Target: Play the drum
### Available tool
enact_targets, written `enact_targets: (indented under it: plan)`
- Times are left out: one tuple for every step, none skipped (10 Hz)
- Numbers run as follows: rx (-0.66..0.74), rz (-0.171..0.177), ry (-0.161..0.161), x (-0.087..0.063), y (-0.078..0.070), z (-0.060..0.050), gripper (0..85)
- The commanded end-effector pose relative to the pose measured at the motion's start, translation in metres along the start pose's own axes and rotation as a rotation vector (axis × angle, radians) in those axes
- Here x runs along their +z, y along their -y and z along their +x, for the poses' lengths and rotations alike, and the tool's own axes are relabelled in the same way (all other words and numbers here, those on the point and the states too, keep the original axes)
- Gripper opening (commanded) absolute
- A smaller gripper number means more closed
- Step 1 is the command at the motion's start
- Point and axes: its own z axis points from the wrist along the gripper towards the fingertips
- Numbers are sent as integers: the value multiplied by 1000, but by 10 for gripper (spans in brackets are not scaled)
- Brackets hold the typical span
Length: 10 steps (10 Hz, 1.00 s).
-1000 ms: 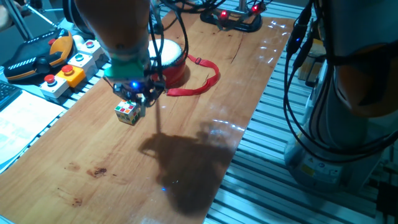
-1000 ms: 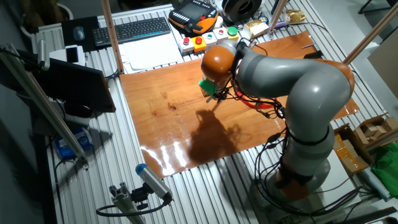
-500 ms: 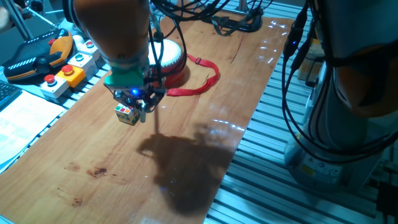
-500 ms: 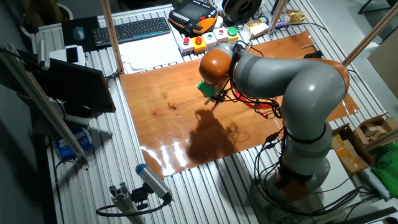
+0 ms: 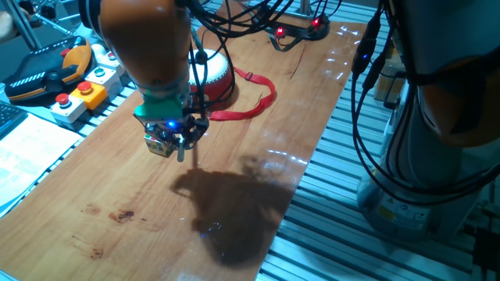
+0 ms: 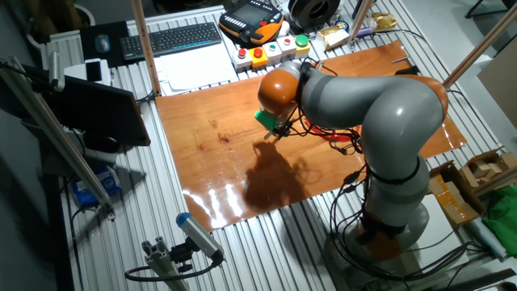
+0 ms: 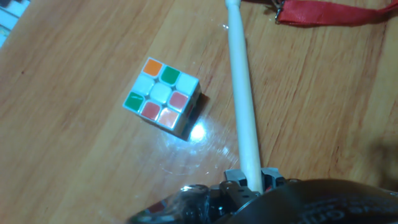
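The red drum (image 5: pixel 216 75) with a white skin stands at the far side of the wooden table (image 5: pixel 258 179), partly hidden by my arm. Its red strap (image 5: pixel 256 103) lies to its right and shows at the top of the hand view (image 7: pixel 329 12). My gripper (image 5: pixel 176 139) is shut on a pale wooden drumstick (image 7: pixel 244 106) that points towards the strap. The gripper hangs in front of the drum, over a multicoloured cube (image 7: pixel 161 98), which lies left of the stick. In the other fixed view the gripper (image 6: pixel 271 129) hides the drum.
A box of coloured buttons (image 5: pixel 82 92) and an orange and black pendant (image 5: pixel 45 66) sit at the table's left edge. Cables with red lights (image 5: pixel 298 26) lie at the far end. A keyboard (image 6: pixel 174 38) and papers lie beyond the table.
My gripper with the stick has moved down and now covers part of the cube in the fixed view. The drum and cube have not moved.
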Motion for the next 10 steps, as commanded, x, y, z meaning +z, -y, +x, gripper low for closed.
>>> enact_targets:
  plan:
    - [0,0,0,2,0,1,7]
    - [0,-4,2,5,0,2,7]
    - [4,-8,2,9,0,3,7]
    - [5,-10,2,11,0,3,7]
    - [7,-10,4,13,1,3,7]
    - [8,-12,4,16,1,3,7]
    - [10,-13,5,19,1,3,7]
    - [10,-13,5,21,1,3,7]
    - [10,-14,3,23,1,4,7]
    - [14,-17,2,25,1,5,7]
